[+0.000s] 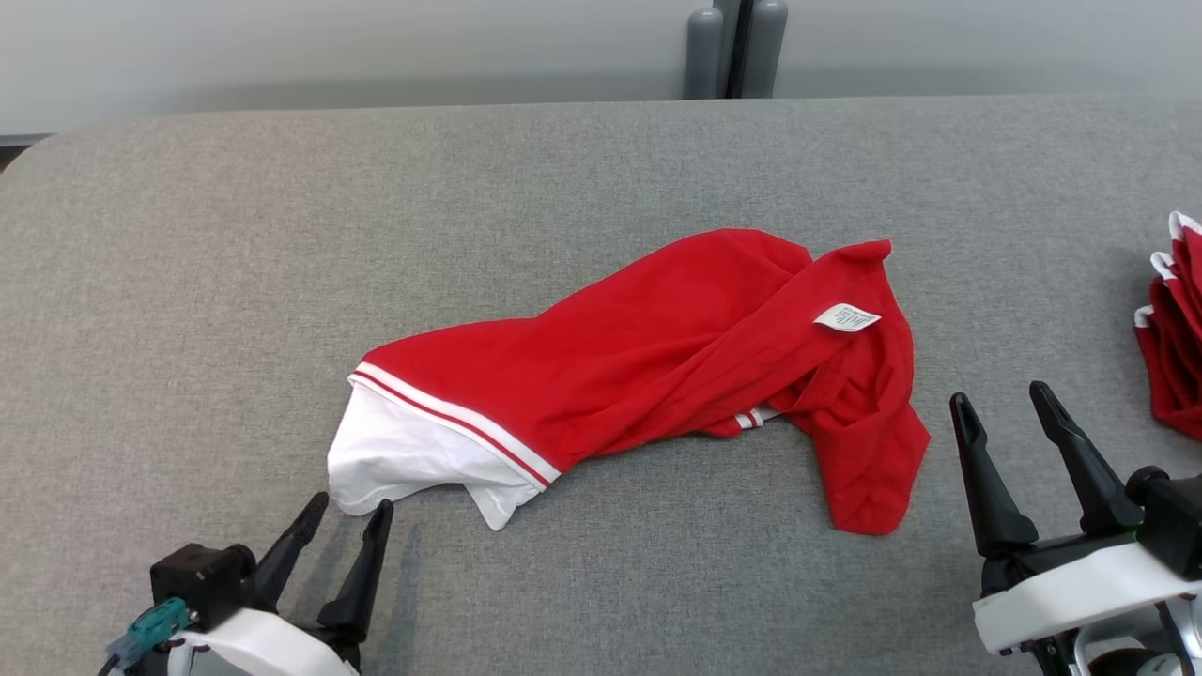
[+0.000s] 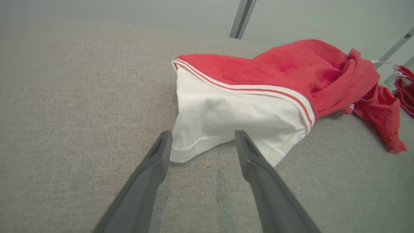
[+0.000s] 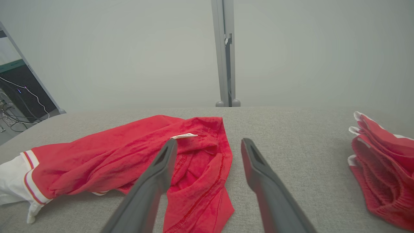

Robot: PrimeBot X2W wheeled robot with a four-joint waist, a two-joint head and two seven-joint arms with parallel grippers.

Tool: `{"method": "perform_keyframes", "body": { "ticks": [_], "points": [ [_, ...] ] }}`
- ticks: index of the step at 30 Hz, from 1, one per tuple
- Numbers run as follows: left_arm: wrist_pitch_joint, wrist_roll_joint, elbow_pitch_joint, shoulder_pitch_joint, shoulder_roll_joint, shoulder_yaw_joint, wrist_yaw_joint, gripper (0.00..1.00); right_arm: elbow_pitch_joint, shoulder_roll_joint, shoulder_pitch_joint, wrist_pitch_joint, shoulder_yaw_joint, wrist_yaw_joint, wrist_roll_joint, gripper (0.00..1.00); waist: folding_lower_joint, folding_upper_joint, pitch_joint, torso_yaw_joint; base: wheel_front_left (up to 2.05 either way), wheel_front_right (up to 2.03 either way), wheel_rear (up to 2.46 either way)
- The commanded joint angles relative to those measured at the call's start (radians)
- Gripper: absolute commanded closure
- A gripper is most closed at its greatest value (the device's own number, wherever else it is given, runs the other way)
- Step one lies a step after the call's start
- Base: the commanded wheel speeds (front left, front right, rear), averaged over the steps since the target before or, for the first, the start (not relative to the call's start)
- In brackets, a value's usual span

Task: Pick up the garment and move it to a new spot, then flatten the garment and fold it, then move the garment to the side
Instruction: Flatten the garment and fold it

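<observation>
A crumpled red garment (image 1: 657,347) with a white striped band at its left end and a small white label lies in the middle of the grey table (image 1: 188,282). My left gripper (image 1: 349,505) stands open at the lower left, its tips just short of the white hem. The left wrist view puts that hem (image 2: 207,129) right at the gripper (image 2: 202,137) tips. At the lower right my right gripper (image 1: 1005,399) is open and empty, a little right of the garment's red end. In the right wrist view the garment (image 3: 129,152) lies left of and ahead of that gripper (image 3: 208,145).
A pile of folded red and white garments (image 1: 1174,329) sits at the table's right edge, also at the right of the right wrist view as a pile (image 3: 381,168). A grey post (image 1: 737,47) stands behind the table's far edge against a pale wall.
</observation>
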Motion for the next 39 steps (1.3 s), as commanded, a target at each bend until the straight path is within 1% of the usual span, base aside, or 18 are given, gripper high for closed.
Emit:
{"method": "perform_keyframes", "body": {
  "ticks": [1,6,14,15,16,17,27,33,39],
  "points": [
    [0.003,-0.006,0.018,-0.032,0.005,-0.004,-0.012,0.00,0.004,-0.006,-0.015,0.001,-0.003,0.000,0.003,0.00,0.0000,-0.0001,0.003,0.002,0.00,0.00,0.00],
    [-0.002,-0.017,0.104,-0.082,0.009,-0.022,-0.037,0.00,0.006,-0.006,-0.023,0.005,0.013,0.000,0.002,0.00,0.0000,-0.0001,0.008,-0.003,0.00,0.00,0.00],
    [-0.003,-0.037,0.190,-0.134,0.017,-0.054,-0.057,0.00,0.016,-0.009,-0.034,-0.004,0.019,0.000,0.012,0.00,0.0000,-0.0001,0.018,-0.018,0.00,0.00,0.00],
    [-0.008,-0.038,0.195,-0.140,0.019,-0.056,-0.057,0.24,0.018,-0.009,-0.035,-0.007,0.019,0.000,0.014,0.00,0.0000,-0.0001,0.019,-0.020,0.00,0.00,0.00],
    [-0.014,-0.041,0.200,-0.144,0.020,-0.059,-0.058,0.54,0.021,-0.009,-0.036,-0.009,0.019,0.000,0.016,0.00,0.0000,-0.0001,0.020,-0.021,0.00,0.00,0.00],
    [-0.016,-0.044,0.205,-0.143,0.020,-0.062,-0.058,1.00,0.026,-0.010,-0.038,-0.012,0.018,0.000,0.018,0.00,0.0000,-0.0001,0.021,-0.022,0.00,0.00,0.00],
    [-0.047,-0.055,0.242,-0.178,0.028,-0.095,-0.064,1.00,0.086,-0.034,-0.112,-0.003,0.027,0.000,0.049,0.00,0.0000,-0.0001,0.051,0.001,0.00,0.00,0.00],
    [-0.056,-0.056,0.250,-0.212,0.030,-0.110,-0.065,1.00,0.158,-0.079,-0.215,-0.005,0.063,0.000,0.095,0.00,0.0000,-0.0001,0.099,0.021,0.00,0.00,0.00],
    [-0.068,-0.056,0.261,-0.249,0.030,-0.127,-0.063,1.00,0.267,-0.125,-0.324,0.003,0.122,0.000,0.141,0.00,0.0000,-0.0001,0.148,0.044,0.00,0.00,0.00]
  ]
}}
